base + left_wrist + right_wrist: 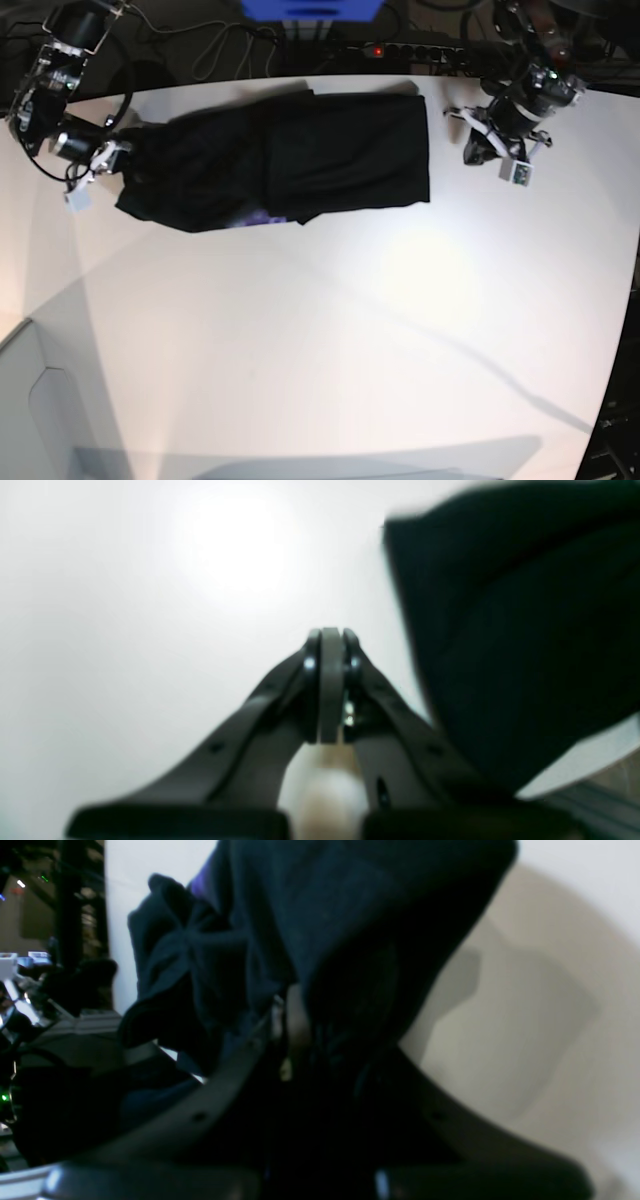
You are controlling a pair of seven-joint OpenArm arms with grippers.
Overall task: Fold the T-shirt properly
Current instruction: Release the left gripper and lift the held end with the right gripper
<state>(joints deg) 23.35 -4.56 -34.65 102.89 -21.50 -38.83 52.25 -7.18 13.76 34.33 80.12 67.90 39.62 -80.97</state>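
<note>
A large white table fills the overhead view. The black T-shirt lies stretched along the table's far edge, partly folded, with one layer doubled over the middle. Its right end is a straight, clean edge; its left end is bunched and rumpled. A small purplish patch peeks out along the near edge.

At the table's far left, the right gripper is at the bunched end of the shirt. Its wrist camera shows the jaws pinched together on a fold of the black cloth, which drapes up and over the fingers.

At the far right corner, the left gripper sits over bare table, apart from the shirt's straight edge. Its wrist camera shows the two fingers pressed flat together with nothing between them, and the shirt's edge off to one side.

The whole near half of the table is bare white surface. Dark cables and a power strip run just beyond the far edge.
</note>
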